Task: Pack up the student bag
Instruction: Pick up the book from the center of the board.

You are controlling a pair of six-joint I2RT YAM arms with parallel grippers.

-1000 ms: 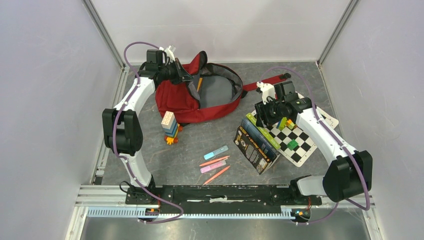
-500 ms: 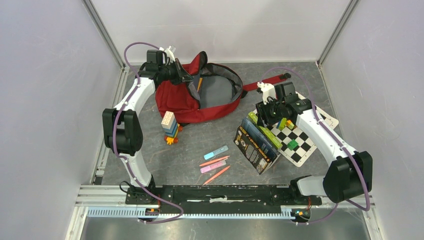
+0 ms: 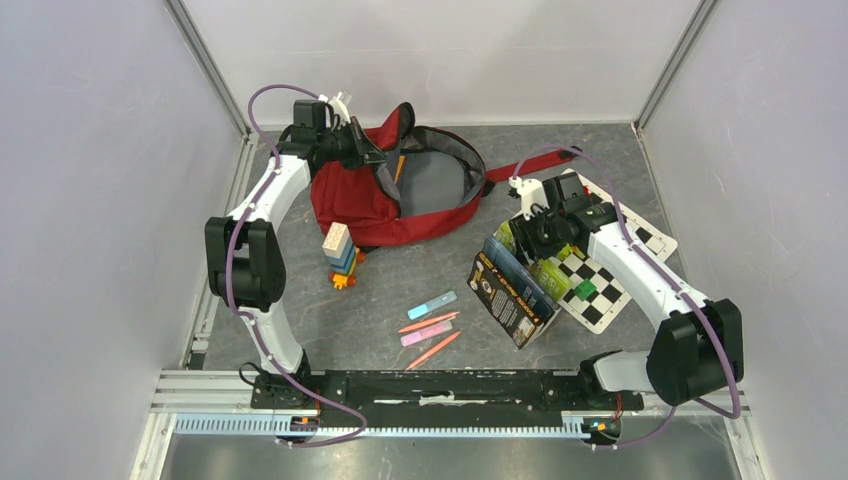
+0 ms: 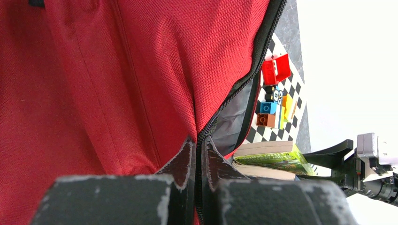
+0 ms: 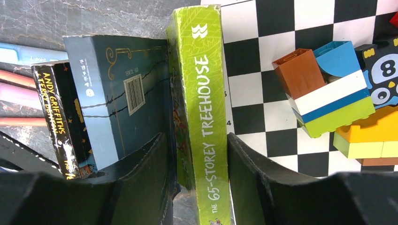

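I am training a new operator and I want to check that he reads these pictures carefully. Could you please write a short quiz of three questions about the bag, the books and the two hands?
1. True or false: the left hand is shut on the zip edge of the student bag.
2. Which thing stands between the fingers of the right hand?
A. the green book
B. a pink marker
C. a strap of the bag
3. Fill in the word: the coloured blocks next to that book lie on the ____.

Key
1. True.
2. A.
3. chessboard
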